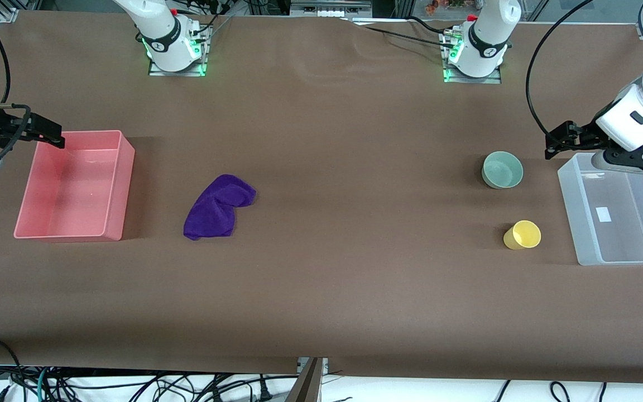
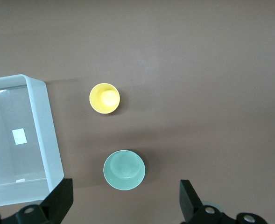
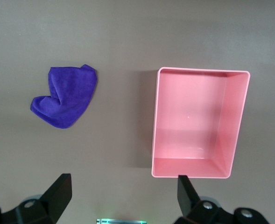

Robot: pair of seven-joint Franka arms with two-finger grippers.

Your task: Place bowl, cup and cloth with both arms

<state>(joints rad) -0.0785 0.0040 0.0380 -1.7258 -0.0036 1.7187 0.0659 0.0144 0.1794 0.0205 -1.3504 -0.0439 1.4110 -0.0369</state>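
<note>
The pale green bowl (image 1: 502, 170) stands upright on the brown table toward the left arm's end; it also shows in the left wrist view (image 2: 124, 170). The yellow cup (image 1: 522, 235) stands nearer the front camera than the bowl and also shows in the left wrist view (image 2: 104, 98). The purple cloth (image 1: 218, 206) lies crumpled beside the pink bin and shows in the right wrist view (image 3: 65, 95). My left gripper (image 1: 555, 143) (image 2: 123, 205) is open and empty, up in the air beside the bowl. My right gripper (image 1: 48, 134) (image 3: 123, 198) is open and empty over the pink bin's corner.
An empty pink bin (image 1: 70, 190) (image 3: 198, 121) sits at the right arm's end of the table. An empty clear plastic bin (image 1: 628, 223) (image 2: 46, 126) sits at the left arm's end, beside the cup and bowl. Brown table lies between the cloth and the bowl.
</note>
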